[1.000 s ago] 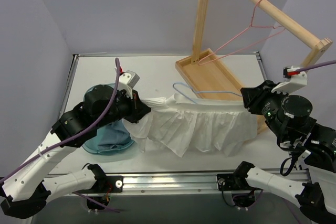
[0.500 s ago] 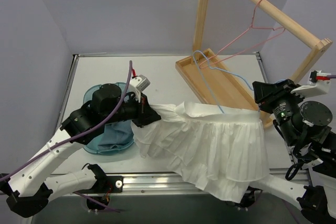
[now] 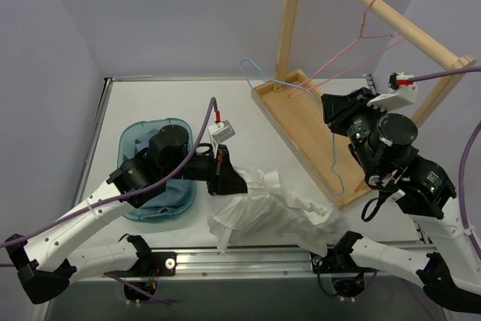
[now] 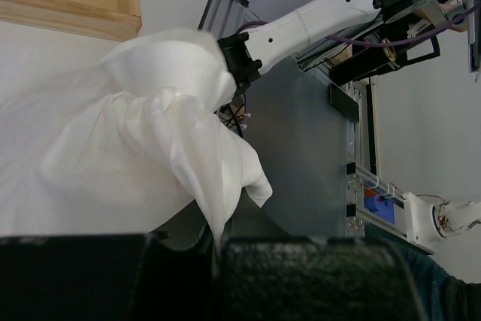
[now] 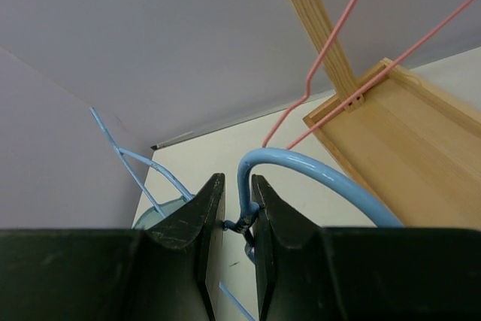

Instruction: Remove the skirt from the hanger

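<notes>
Lavender walls close in a white table (image 3: 150, 99). From the top view I see the skirt (image 3: 263, 208) hanging from my left gripper over the near middle of the table, off the hanger (image 3: 334, 157). My left gripper (image 3: 229, 178) is at the skirt's left end with cloth bunched at its tips. My right gripper (image 3: 328, 110) holds the hanger up above the wooden tray (image 3: 301, 122), one shoulder pointing to the far left, clear of the skirt. A pink hanger (image 3: 338, 58) hangs on the rack's beam (image 3: 406, 24). At the left sits a blue basin (image 3: 135, 137) with denim (image 3: 169, 197) in it, partly under my left arm.

On the left wrist, white pleated cloth fills much of the left side of the view and a fold runs down between the dark, blurred fingers, which are pinched on it.

On the right wrist, both fingers are clamped on the hanger's twisted neck, with the blue hook curving off to the right and the pink wire and the tray behind it.
</notes>
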Controlling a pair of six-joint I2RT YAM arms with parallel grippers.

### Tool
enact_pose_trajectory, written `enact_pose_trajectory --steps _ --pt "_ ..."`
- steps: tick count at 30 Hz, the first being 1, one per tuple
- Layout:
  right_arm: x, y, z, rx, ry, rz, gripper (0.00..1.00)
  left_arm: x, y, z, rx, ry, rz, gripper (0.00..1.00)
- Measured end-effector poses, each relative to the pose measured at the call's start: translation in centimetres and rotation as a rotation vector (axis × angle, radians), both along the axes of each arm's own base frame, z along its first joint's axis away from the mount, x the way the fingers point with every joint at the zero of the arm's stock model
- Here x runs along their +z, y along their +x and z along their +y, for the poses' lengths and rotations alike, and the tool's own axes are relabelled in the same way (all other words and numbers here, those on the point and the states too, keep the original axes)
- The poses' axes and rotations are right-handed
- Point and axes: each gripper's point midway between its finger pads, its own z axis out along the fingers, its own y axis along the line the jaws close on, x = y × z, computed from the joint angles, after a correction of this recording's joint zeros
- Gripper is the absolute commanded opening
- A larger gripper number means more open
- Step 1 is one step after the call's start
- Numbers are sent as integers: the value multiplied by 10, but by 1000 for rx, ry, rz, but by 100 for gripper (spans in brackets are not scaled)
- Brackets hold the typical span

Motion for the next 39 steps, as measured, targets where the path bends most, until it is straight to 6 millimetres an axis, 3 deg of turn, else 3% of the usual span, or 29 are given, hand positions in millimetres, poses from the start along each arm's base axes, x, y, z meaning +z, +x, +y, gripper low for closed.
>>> enact_pose_trajectory --steps 7,11,14,19,26,32,39 --pt "22 16 12 -7 -13 -46 0 -8 4 10 31 85 -27 2" --pt "38 15 6 -26 -18 -78 0 11 27 29 150 170 -112 2" --pt "47 10 -4 -46 -18 -99 0 31 60 58 304 224 -170 2" --pt "58 -1 -20 -70 -18 -125 0 60 120 126 617 310 -243 2" --pt "58 -12 -33 -78 -39 -129 0 97 168 186 903 375 -308 2" --pt "54 -12 -34 -75 -69 -117 0 138 178 218 1086 374 -407 2" --pt "54 -13 -32 -60 -85 -120 0 205 160 265 1312 328 -575 2"
